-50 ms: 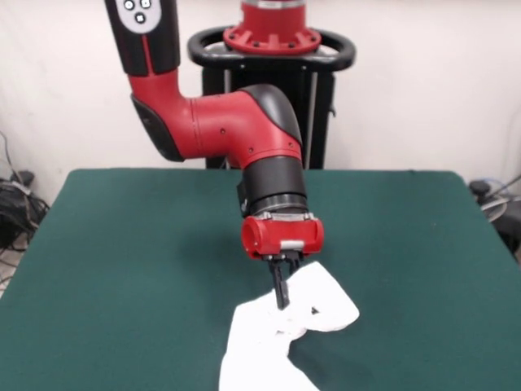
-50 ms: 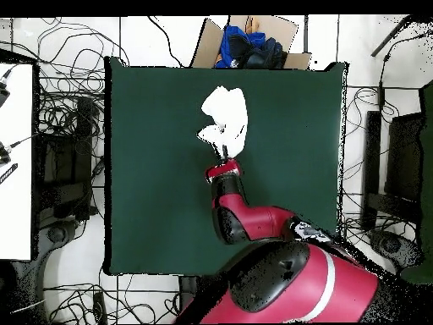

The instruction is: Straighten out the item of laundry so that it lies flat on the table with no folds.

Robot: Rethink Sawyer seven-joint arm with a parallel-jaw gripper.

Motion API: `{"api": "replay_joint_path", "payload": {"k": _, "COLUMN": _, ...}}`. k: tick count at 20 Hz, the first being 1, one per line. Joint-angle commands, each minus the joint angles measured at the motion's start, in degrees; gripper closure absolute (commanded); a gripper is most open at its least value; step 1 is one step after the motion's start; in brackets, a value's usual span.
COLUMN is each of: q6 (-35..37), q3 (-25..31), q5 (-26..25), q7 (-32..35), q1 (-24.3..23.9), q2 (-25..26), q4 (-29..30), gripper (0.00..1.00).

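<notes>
Green table (image 1: 122,261) held the white shirt (image 1: 277,342) near its front edge, bunched and folded, far from flat; the gripper (image 1: 282,303) appeared pressed together, pinching a raised fold.

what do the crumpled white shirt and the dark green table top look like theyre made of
The crumpled white shirt looks like soft, thin fabric, probably cotton knit: it bunches into limp folds. The dark green table top looks matte, perhaps felt or a cloth covering: it shows no glare; its exact material is unclear.
</notes>
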Motion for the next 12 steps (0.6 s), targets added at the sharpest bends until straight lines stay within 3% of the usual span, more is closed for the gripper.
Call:
{"api": "replay_joint_path", "payload": {"k": 1, "q6": 0.4, "q3": -2.3, "q5": 2.6, "q7": 9.1, "q1": 2.1, "q2": 0.8, "q4": -1.9, "gripper": 1.00}}
{"api": "replay_joint_path", "payload": {"k": 12, "q6": 3.1, "q3": -3.6, "q5": 1.6, "q7": 8.2, "q1": 4.2, "q2": -1.0, "q4": -0.8, "gripper": 1.00}}
